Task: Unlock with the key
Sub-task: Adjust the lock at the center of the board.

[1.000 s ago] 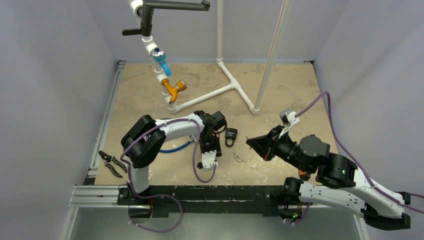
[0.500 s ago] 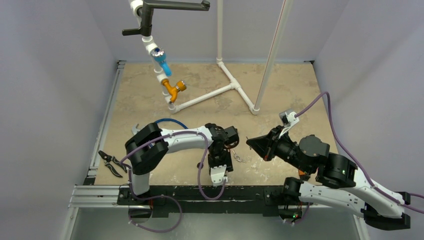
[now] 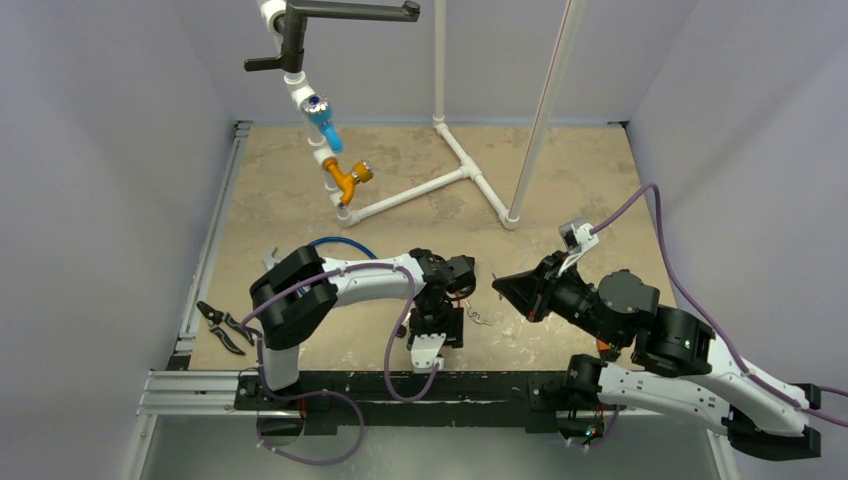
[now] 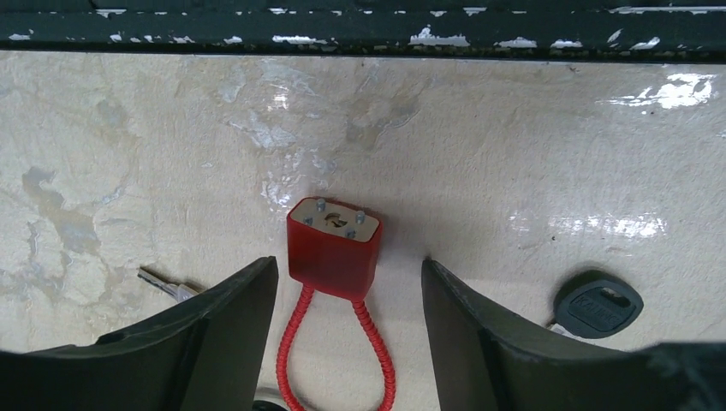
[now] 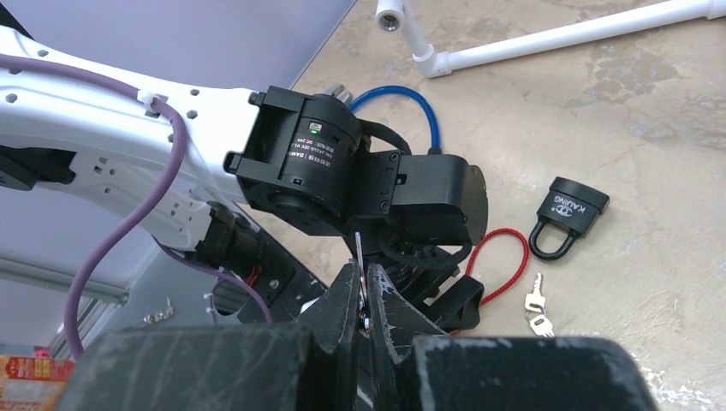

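The left gripper (image 4: 349, 270) is standing wide, straddling the red block-shaped cable padlock (image 4: 334, 248) and touching neither side. The padlock is lying on the beige marbled tabletop (image 4: 514, 154). The right gripper (image 5: 361, 276) is pinching 1 thin silver key blade (image 5: 358, 250), which is pointing upward.

Red lock (image 4: 334, 248) sits between the left jaws, gaps both sides; black-head key (image 4: 598, 308) just right, counter rail (image 4: 360, 21) beyond.

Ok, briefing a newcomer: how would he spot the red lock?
Find the black rail at the table's near edge. Beside it the red lock lies between the open left gripper's fingers. Unlike the black padlock nearby, its loop is red cable.
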Robot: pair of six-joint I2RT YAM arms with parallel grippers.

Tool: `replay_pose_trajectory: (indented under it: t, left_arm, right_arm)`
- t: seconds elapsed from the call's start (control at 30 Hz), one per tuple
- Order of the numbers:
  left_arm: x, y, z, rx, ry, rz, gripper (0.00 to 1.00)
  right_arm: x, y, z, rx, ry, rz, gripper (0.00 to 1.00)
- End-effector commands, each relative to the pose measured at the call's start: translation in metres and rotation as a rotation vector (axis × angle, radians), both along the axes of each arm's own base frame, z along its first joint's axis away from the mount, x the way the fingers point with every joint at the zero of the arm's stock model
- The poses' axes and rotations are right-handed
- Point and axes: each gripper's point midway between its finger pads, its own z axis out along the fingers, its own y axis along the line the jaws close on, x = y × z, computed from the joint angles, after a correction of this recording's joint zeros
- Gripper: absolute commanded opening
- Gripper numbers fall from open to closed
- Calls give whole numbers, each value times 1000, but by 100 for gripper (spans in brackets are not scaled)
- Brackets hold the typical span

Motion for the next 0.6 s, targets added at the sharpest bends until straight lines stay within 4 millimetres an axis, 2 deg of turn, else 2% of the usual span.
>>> replay_pose_trajectory:
  t: [0.0,0.3,0.57]
  left_arm:
    - [2,-12,-4,-78,-81,-301,61]
    - [12,-11,-10,-63,-171,-507,57]
    - [10,-20,-11,-80,-197,-626,55]
  right_arm:
    - [-2,-2,15,46,-4,0,0]
    - [-4,-5,13,48,-1,-1,0]
    - [-4,-5,13,52,4,2,0]
